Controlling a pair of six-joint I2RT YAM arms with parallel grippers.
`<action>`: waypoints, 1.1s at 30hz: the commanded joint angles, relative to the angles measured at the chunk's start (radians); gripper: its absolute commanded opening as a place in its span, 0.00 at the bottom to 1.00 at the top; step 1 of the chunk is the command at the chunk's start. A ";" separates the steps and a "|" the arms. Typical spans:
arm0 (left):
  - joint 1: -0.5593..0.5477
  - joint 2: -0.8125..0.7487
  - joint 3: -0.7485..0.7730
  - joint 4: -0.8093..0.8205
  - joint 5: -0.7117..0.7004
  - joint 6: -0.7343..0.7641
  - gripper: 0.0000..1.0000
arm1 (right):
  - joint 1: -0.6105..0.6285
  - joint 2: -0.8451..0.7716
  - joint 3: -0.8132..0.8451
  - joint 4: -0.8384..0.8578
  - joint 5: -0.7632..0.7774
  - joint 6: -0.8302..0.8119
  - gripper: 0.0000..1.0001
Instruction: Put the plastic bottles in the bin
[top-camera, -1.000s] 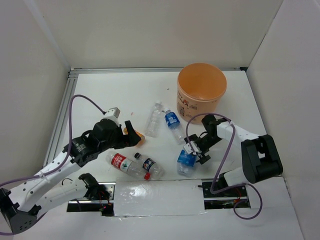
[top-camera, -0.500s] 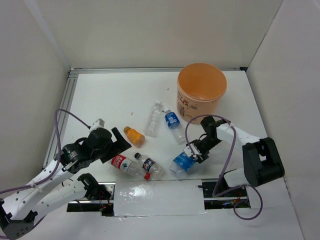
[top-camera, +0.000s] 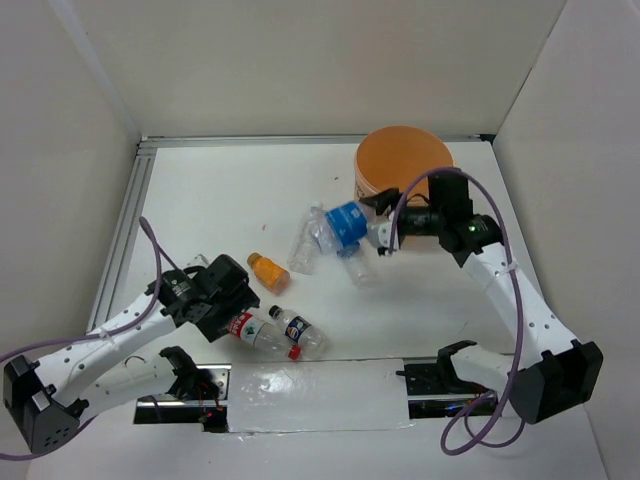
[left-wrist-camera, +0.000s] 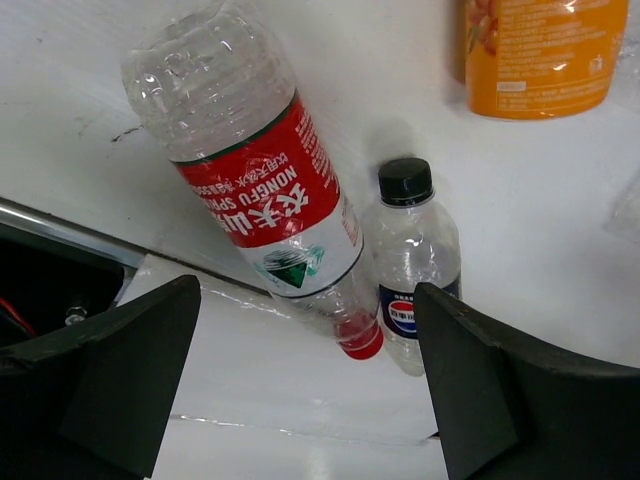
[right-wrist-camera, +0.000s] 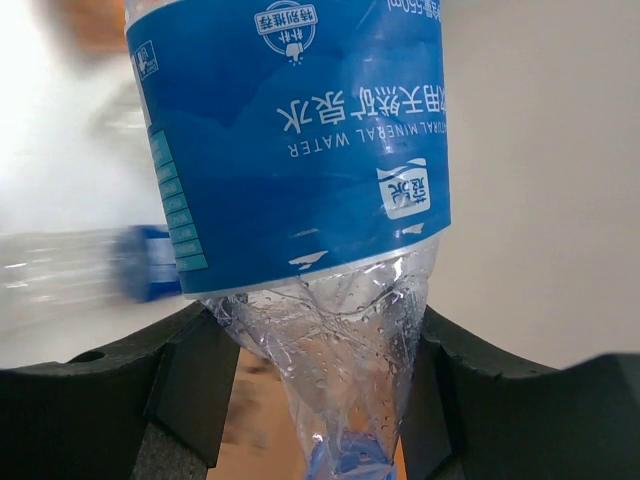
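My right gripper (top-camera: 380, 228) is shut on a crushed clear bottle with a blue label (top-camera: 345, 222), held in the air just left of the orange-tan bin (top-camera: 404, 168). In the right wrist view the fingers (right-wrist-camera: 190, 385) squeeze the bottle's neck end (right-wrist-camera: 290, 130). My left gripper (top-camera: 238, 303) is open and empty above a red-label bottle (top-camera: 242, 326) and a black-cap bottle (top-camera: 290, 330), both lying near the front edge. In the left wrist view both bottles, red-label (left-wrist-camera: 262, 190) and black-cap (left-wrist-camera: 410, 262), lie between and ahead of the fingers (left-wrist-camera: 105, 385). The short orange bottle (top-camera: 268, 272) lies just beyond.
A clear bottle (top-camera: 305, 250) lies mid-table. Another blue-label bottle (top-camera: 357, 268) lies below the held one, blurred. The metal slot at the table's front edge (left-wrist-camera: 60, 250) is close to the left gripper. White walls enclose the table.
My right gripper lifted the blue-label bottle off the table and carried it up and back to beside the bin. My left gripper pulled back from the orange bottle to over the red-label bottle.
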 joint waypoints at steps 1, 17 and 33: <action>-0.008 0.015 -0.022 0.029 -0.007 -0.035 1.00 | 0.014 0.058 0.142 0.274 0.126 0.355 0.28; 0.030 0.152 -0.242 0.491 0.022 0.163 1.00 | -0.188 0.374 0.438 0.144 0.203 0.498 0.73; 0.001 0.131 -0.198 0.559 0.127 0.400 0.00 | -0.386 0.350 0.611 0.150 -0.101 1.024 1.00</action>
